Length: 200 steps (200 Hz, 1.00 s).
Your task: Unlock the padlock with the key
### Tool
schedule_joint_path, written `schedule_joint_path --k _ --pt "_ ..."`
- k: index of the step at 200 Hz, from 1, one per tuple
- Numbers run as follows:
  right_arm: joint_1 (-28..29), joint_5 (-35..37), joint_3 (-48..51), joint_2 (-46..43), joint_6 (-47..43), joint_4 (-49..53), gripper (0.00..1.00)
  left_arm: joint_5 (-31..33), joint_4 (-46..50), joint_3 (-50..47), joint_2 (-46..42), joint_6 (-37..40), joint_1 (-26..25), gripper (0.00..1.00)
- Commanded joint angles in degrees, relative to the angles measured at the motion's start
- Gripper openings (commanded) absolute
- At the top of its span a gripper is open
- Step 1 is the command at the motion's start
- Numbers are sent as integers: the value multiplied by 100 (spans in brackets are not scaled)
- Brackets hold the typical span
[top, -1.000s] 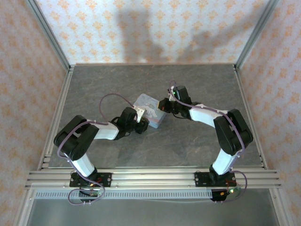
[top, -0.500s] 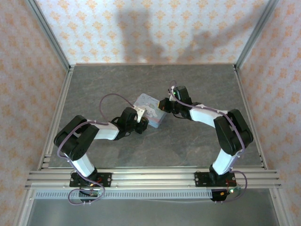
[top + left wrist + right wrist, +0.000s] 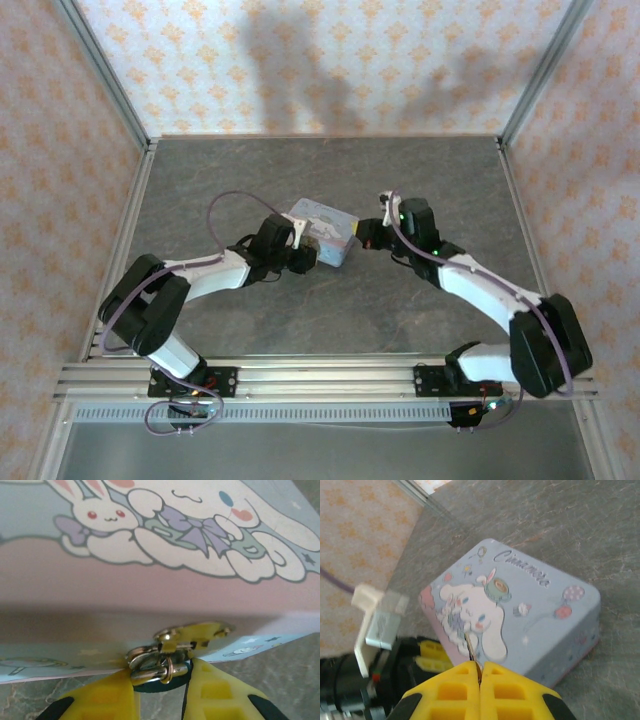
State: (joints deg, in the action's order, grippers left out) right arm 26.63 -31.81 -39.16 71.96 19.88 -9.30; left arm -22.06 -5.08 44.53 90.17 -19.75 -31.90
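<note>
Tightening left pincer around padlock

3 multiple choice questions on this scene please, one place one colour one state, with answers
1. The padlock is: A hanging at the tin's edge; B loose on the table; C on top of the lid.
2. The right gripper's fingers are: A red; B yellow; C white.
3. The right gripper is: A wide open; B shut on the tin; C shut on the key.
Answers: 1 A, it dangles from the tin's side; 2 B, yellow in the wrist view; 3 C, the key pokes from closed tips.
</note>
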Motion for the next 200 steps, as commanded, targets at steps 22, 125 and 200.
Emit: schedule_joint_path --k 22,125,200 --pt "456 269 923 -385 -61 -783 0 -277 1027 785 -268 -892 -40 13" --pt "993 572 1273 589 -7 -2577 0 -450 1764 1712 107 -1812 -40 9" --pt "993 655 1235 662 93 -2431 0 -79 1509 1534 219 -1747 -34 1"
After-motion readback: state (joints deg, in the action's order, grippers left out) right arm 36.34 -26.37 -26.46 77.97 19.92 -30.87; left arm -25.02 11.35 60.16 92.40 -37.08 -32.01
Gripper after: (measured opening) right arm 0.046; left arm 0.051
